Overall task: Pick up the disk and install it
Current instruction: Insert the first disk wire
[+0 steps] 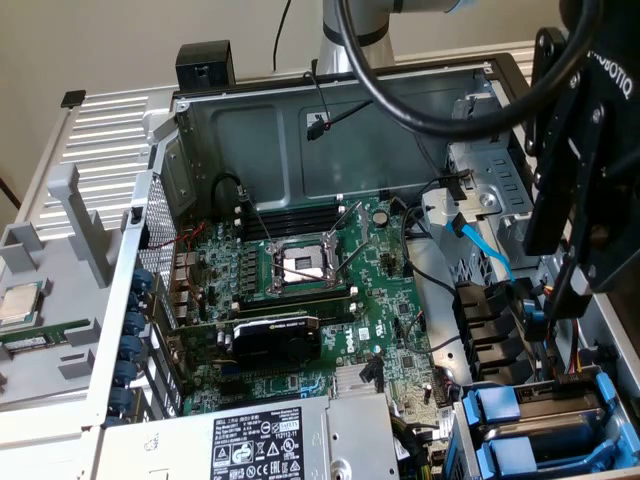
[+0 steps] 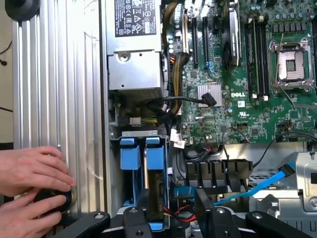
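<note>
This looks like a robotics lab set up for computer assembly. An opened desktop case (image 1: 330, 130) lies on a ribbed metal tabletop (image 1: 105, 135) with its green motherboard (image 1: 300, 290) and power supply (image 1: 290, 440) bared. A robot arm (image 1: 372, 25) stands behind it, and a person's hands (image 2: 29, 171) rest at the edge.

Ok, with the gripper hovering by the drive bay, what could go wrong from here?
A person's hands rest on a round black object beside the case, close to the open gripper; a move that way might hit them. The loose blue cable runs right beside the gripper and could snag on it.
</note>
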